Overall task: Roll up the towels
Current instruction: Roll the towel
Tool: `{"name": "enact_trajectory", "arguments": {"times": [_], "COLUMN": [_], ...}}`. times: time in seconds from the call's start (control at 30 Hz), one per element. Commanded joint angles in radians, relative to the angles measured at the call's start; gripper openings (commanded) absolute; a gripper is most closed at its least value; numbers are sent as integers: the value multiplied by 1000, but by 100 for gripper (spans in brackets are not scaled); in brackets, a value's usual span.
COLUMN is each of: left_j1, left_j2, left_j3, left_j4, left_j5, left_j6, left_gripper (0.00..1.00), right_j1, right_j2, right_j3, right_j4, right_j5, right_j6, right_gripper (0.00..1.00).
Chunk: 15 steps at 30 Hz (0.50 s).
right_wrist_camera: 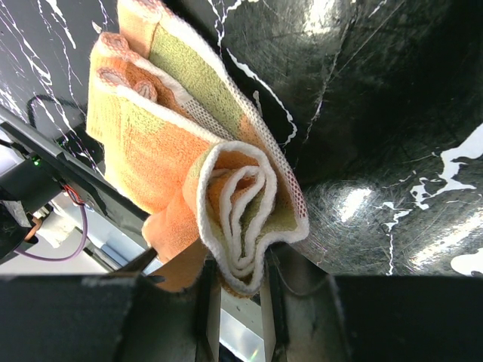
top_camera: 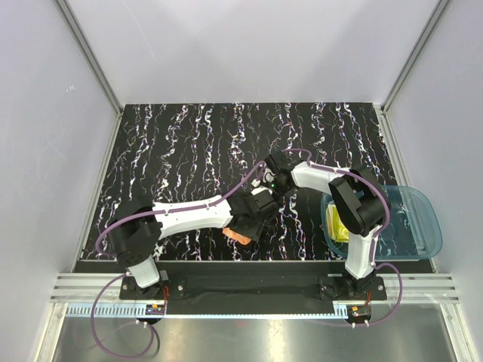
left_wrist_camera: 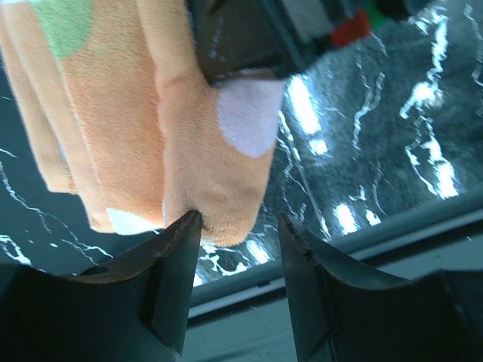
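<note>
An orange towel (top_camera: pixel 240 237) with pale dots is rolled into a loose bundle and hangs just above the mat near the front edge. My right gripper (right_wrist_camera: pixel 240 265) is shut on the spiral end of the roll (right_wrist_camera: pixel 241 204), whose white-edged layers are squeezed between its fingers. My left gripper (left_wrist_camera: pixel 239 219) stands open at the roll's other end (left_wrist_camera: pixel 204 151). Its left fingertip (left_wrist_camera: pixel 189 226) touches the cloth and its right fingertip is clear of it. The yellow towel (top_camera: pixel 337 226) lies in the blue tray (top_camera: pixel 426 219). In the top view both grippers meet over the orange towel.
The translucent blue tray sits at the right edge of the black marbled mat (top_camera: pixel 189 143). The metal rail (top_camera: pixel 241 290) with the arm bases runs along the near edge, close below the towel. White walls close in the sides and back.
</note>
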Motion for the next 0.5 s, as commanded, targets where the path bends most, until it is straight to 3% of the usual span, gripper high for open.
{"name": "enact_trajectory", "arguments": {"times": [0.0, 0.2, 0.47], "left_j1": [-5, -5, -17], "left_j2": [24, 65, 84], "left_j3": [5, -15, -88], "left_j4": [23, 31, 112], "left_j5": [-104, -155, -112], "left_j6": [-10, 5, 7], "left_gripper": [51, 52, 52], "right_j1": [12, 12, 12], "right_j2": [18, 28, 54], "right_j3": [14, 23, 59], "right_j4": [-23, -32, -59], "right_j5": [51, 50, 54], "right_j6": [-31, -35, -48], "right_gripper": [12, 12, 17]}}
